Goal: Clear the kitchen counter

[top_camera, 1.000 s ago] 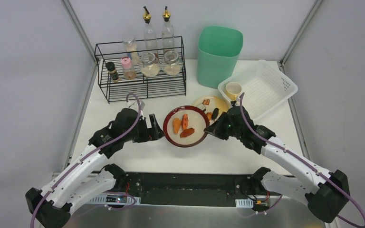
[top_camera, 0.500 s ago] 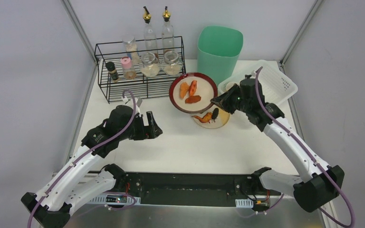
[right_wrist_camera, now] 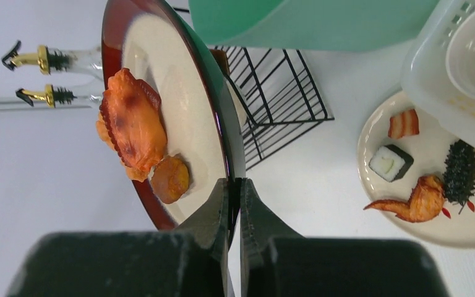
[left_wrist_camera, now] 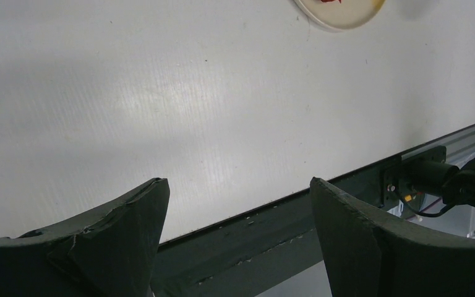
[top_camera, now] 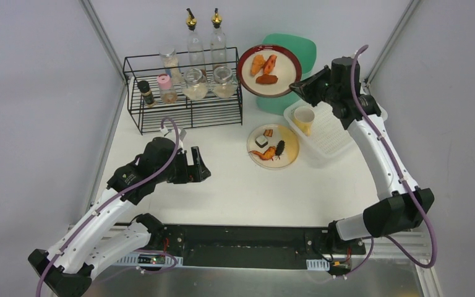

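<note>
The white surface [top_camera: 235,192] runs from the arm bases to the back wall, between grey rails. Right of its middle lies a cream plate [top_camera: 287,158] of scraps. Left of the middle hangs the left tool [top_camera: 199,166], fingers apart, holding nothing. Toward the far-right corner, the right tool [top_camera: 295,88] is clamped on the rim of a red plate [top_camera: 286,68] of orange food, by a green bin [top_camera: 306,49].

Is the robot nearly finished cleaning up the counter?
About halfway, it seems. Done: a cup sits in the basket. In hand: the right pincer grips the red plate by its rim, food on it, up over the green bin. Left: the yellow plate with leftovers lies on the counter, and the left pincer is open and empty.
</note>
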### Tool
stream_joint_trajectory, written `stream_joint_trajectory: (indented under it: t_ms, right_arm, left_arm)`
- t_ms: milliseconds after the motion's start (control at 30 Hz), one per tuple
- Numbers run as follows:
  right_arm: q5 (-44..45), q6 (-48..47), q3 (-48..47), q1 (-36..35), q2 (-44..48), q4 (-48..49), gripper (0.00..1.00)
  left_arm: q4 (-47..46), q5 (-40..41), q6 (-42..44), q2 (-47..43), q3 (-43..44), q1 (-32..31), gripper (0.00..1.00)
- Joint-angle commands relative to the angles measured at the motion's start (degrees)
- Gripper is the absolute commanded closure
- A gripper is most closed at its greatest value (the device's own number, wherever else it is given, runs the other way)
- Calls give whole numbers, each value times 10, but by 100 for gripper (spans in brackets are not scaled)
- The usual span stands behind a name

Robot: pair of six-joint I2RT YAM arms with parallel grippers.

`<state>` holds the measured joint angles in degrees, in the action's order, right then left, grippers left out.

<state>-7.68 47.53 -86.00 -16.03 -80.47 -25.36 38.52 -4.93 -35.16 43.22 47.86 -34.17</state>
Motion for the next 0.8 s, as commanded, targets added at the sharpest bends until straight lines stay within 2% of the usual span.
stream_joint_trajectory:
  t_ms: [0, 533, 767]
  right_arm:
    - [-21, 36, -100, 21, -12, 97, 100]
    - [0, 59, -366, 107, -235, 71, 100]
    - [31, 14, -447, 129, -315, 69, 100]
  left_arm:
    - [4, 8, 12, 3, 11, -4, 14]
    - [8, 5, 12, 17, 19, -3, 14]
    - [6, 9, 18, 25, 24, -3, 14]
